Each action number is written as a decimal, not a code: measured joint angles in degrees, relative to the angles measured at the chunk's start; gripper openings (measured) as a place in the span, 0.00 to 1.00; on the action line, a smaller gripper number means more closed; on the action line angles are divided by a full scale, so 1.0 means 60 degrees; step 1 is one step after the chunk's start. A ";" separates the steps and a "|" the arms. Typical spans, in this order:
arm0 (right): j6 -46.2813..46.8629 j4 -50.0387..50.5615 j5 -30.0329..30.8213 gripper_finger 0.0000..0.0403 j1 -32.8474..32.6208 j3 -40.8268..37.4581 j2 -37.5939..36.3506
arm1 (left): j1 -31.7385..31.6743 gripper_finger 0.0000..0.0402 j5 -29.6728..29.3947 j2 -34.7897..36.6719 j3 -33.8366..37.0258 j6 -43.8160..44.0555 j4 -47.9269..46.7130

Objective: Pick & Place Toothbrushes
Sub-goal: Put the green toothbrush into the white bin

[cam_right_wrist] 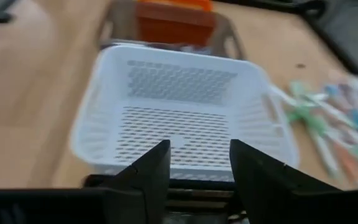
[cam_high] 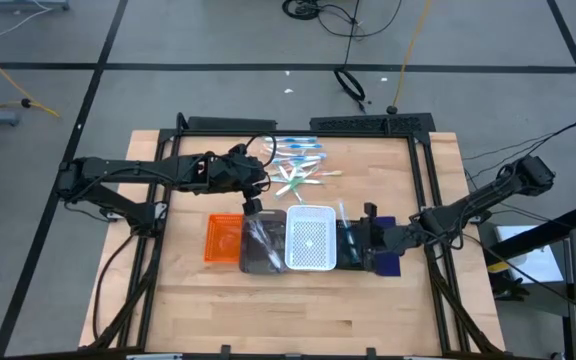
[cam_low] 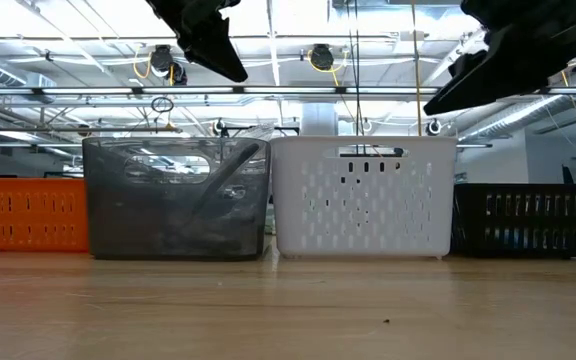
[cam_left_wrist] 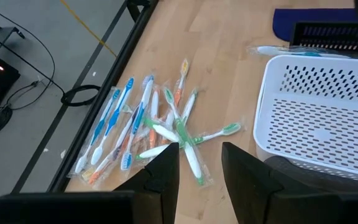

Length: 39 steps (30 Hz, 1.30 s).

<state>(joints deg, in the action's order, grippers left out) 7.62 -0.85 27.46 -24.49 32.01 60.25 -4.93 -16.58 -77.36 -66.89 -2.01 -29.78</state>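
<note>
Pale wood table (cam_high: 218, 300), bearing a row of trays across its middle and a loose heap of toothbrushes (cam_high: 298, 165) toward its far side.

Trays, from the left arm's side to the right arm's: orange tray (cam_high: 220, 238); grey translucent tray (cam_high: 263, 245); white perforated tray (cam_high: 310, 240); black tray (cam_high: 356, 240); navy tray (cam_high: 386, 258). They stand side by side, close together. In the low view the grey tray (cam_low: 176, 198) and white tray (cam_low: 365, 195) are the tallest.

Toothbrushes: white, green, blue and orange-tinted, several in clear wrappers, lying criss-crossed on the wood beyond the white tray, not in any tray. One more wrapped toothbrush (cam_left_wrist: 278, 51) leans inside the black tray, next to the white tray.

Left gripper (cam_left_wrist: 199, 163): raised above the table near the grey tray and the edge of the heap, fingers parted with a clear gap, nothing between them.

Right gripper (cam_right_wrist: 199, 163): raised over the black tray, facing the white tray, fingers parted, nothing between them.
</note>
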 joint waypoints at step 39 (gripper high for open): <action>-0.3557 -0.0038 -0.6825 0.38 0.9404 0.3258 0.4646 | -0.0199 0.30 -0.0007 0.0000 0.0000 -0.0366 0.0193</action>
<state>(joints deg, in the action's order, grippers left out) -13.72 -1.08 -13.49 31.94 51.56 88.12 -6.12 -16.62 -77.36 -66.89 -4.21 -28.62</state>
